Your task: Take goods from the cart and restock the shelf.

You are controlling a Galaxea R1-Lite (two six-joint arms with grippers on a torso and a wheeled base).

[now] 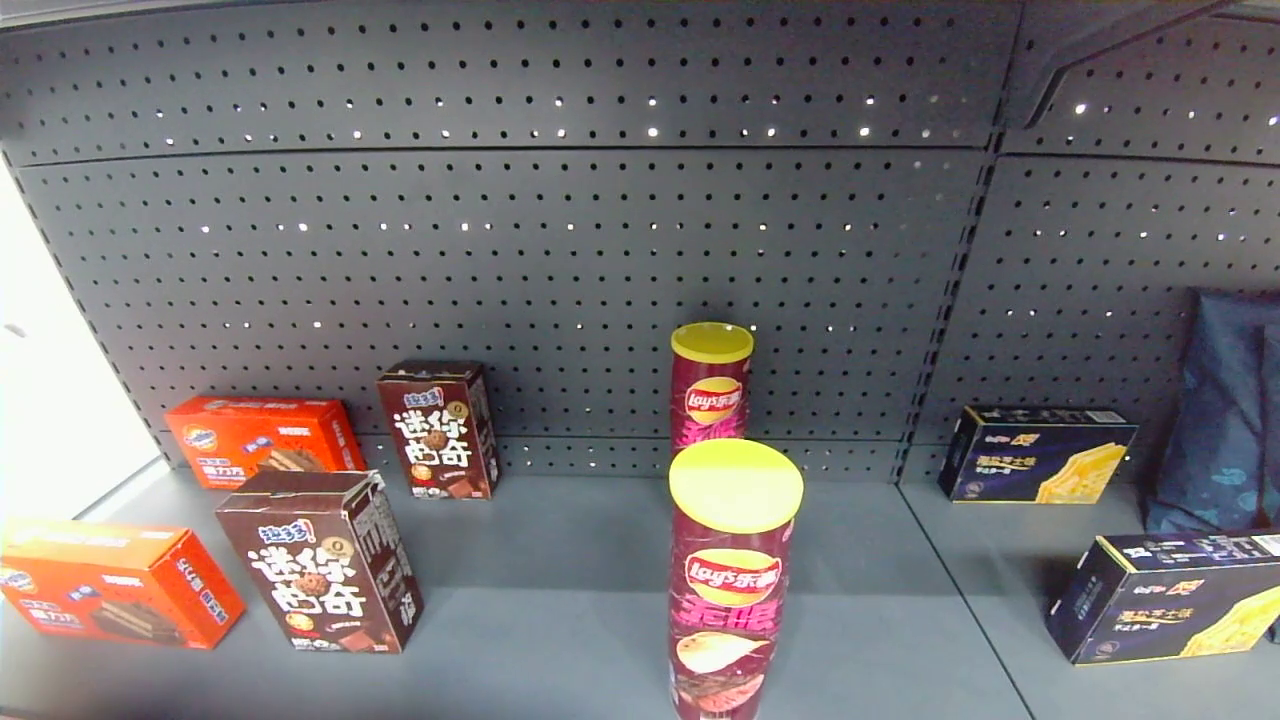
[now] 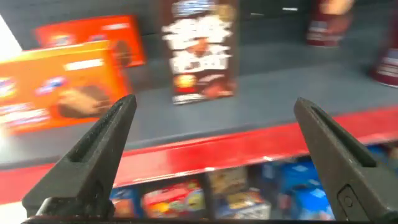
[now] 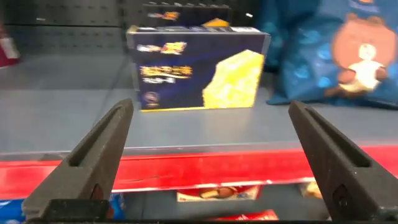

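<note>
Roughly, L to R: the left gripper (image 2: 214, 102) is spread wide w/ nothing in it, hanging just outside the red edge strip (image 2: 249, 146) of the shelf (image 1: 560, 560). Dead ahead of it stands the front brown cookie box (image 2: 199, 53), and off to the left the front orange box. Each has a twin further back by the pegboard (image 1: 500, 250). Mid-shelf, two chip cans (image 1: 732, 580) stand upright, one behind the other, w/ bare deck on both sides. The right gripper (image 3: 210, 104) is likewise wide open and empty, also just off the front edge. It faces the near dark-blue box (image 3: 196, 68), which rests on its long side w/ its long axis running across the shelf and a second one behind it. A blue bag (image 3: 339, 53) sits just beside that row on the outer side. Judgement: the shelf lies straight ahead of both pincers. L arm is nearer the orange/brown rows and R arm nearer the blue-box row. The can column sits about between them, prob. a bit closer to R. Both being empty, nothing is ready to place yet. A pick from the cart comes first.
</note>
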